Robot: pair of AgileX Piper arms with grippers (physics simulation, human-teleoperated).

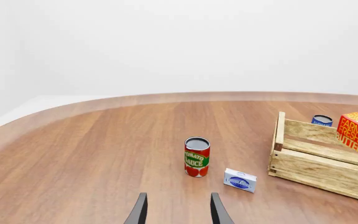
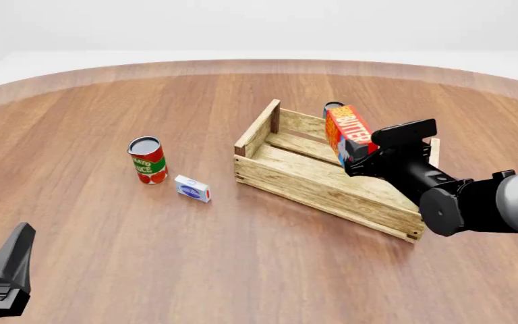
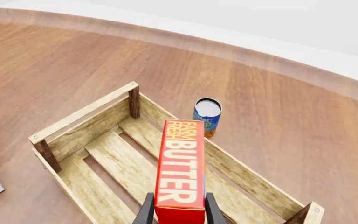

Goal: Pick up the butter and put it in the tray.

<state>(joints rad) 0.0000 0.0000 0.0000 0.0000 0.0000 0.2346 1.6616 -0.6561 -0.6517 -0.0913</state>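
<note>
The butter (image 2: 349,132), a red-orange carton with white lettering, is held above the wooden slat tray (image 2: 318,189). My right gripper (image 2: 360,160) is shut on its near end. In the right wrist view the butter (image 3: 182,168) sticks out between the fingers over the tray's floor slats (image 3: 120,165). In the left wrist view the butter (image 1: 357,132) shows over the tray (image 1: 319,170). My left gripper (image 1: 177,212) is open and empty, low over the table at the near left, where only part of it (image 2: 3,273) shows in the front view.
A tomato sauce can (image 2: 148,160) and a small white-and-blue box (image 2: 192,188) stand left of the tray. A blue can (image 3: 207,116) stands just behind the tray's far wall. The table's curved far edge (image 2: 259,65) runs along the back.
</note>
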